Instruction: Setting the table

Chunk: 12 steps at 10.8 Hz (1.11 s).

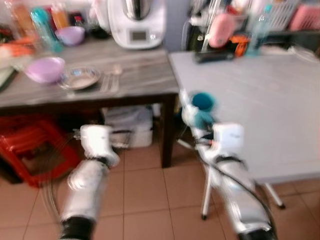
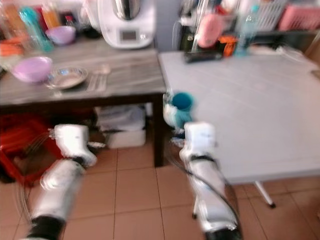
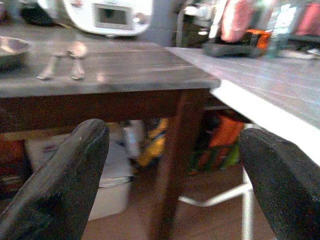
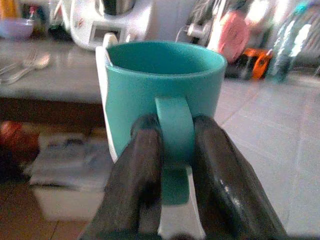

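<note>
Carrying a teal mug by its handle, the right gripper pinches its fingers closed — mid-frame, at the white desk edge, presumably for placing; the left gripper, fingers spread, hangs empty lower left.

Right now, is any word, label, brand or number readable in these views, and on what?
None is readable.
White kitchen appliance: its front display panel is too blurred to read.
Bottles behind the bowls: labels blurred.
Teal mug in the right tool: no print seen.
</note>
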{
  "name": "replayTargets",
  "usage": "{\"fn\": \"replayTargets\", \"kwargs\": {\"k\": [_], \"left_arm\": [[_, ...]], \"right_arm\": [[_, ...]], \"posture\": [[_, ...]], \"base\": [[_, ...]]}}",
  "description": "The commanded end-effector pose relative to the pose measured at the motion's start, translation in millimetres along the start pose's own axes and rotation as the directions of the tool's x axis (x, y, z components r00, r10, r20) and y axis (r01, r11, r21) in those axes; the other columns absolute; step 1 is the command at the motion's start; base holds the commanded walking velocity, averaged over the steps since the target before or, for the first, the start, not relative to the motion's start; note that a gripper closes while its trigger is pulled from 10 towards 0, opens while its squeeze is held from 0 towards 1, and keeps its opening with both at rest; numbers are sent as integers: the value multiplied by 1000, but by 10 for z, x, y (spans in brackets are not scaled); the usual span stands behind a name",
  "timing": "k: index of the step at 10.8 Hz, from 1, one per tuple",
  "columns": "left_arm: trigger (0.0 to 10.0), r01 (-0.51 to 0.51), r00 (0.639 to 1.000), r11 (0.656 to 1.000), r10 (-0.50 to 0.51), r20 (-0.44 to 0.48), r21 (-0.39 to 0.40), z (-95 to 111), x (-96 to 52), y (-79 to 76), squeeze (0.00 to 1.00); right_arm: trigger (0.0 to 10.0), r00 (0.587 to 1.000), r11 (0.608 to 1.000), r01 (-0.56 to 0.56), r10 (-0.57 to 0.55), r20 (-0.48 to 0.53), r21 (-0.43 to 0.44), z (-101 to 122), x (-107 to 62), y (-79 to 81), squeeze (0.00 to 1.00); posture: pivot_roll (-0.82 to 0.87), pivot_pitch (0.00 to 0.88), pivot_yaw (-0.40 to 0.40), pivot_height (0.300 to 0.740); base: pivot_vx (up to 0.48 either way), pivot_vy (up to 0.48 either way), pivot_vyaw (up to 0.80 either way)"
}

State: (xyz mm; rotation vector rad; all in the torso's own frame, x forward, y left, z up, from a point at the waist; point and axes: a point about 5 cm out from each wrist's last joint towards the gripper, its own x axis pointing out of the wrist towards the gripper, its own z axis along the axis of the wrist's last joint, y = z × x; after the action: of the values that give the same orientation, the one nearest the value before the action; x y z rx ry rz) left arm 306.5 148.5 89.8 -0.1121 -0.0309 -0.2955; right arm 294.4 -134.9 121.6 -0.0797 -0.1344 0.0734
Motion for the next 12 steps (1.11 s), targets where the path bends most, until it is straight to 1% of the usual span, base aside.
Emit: {"fn": "replayTargets", "kwargs": {"k": [1, 6, 7, 8, 10, 12], "left_arm": [[10000, -16, 1000, 1000, 16, 3, 27, 37, 3, 73, 0], [10000, -25, 1000, 999, 25, -2, 37, 18, 3, 77, 0], [10000, -37, 999, 999, 37, 4, 38, 22, 8, 87, 0], [10000, -61, 998, 996, 60, 13, 60, 33, 4, 117, 0], [10000, -136, 991, 986, 136, 15, 92, 27, -64, 279, 0], [10000, -136, 991, 986, 136, 15, 92, 27, -64, 279, 0]], "right_arm": [[10000, 999, 1000, -13, 13, 42, 8, 97, 32, 59, 0], [10000, 999, 1000, -16, 16, 34, -1, 69, 10, 48, 0], [10000, 999, 1000, -14, 14, 35, -1, 75, 17, 42, 0], [10000, 999, 1000, -13, 13, 40, -1, 88, 18, 33, 0], [10000, 999, 1000, 0, 0, 37, -4, 81, -20, -44, 0], [10000, 999, 1000, 0, 0, 37, -4, 81, -20, -44, 0]], "posture": [[4, 23, -10, 740], [6, 19, -10, 740], [3, 15, -11, 740], [3, 15, -11, 740], [0, 14, -9, 740], [0, 14, -9, 740]], "base": [[0, 469, 0], [0, 469, 0], [0, 469, 438], [0, 469, 444], [0, 469, 438], [0, 469, 438]]}}
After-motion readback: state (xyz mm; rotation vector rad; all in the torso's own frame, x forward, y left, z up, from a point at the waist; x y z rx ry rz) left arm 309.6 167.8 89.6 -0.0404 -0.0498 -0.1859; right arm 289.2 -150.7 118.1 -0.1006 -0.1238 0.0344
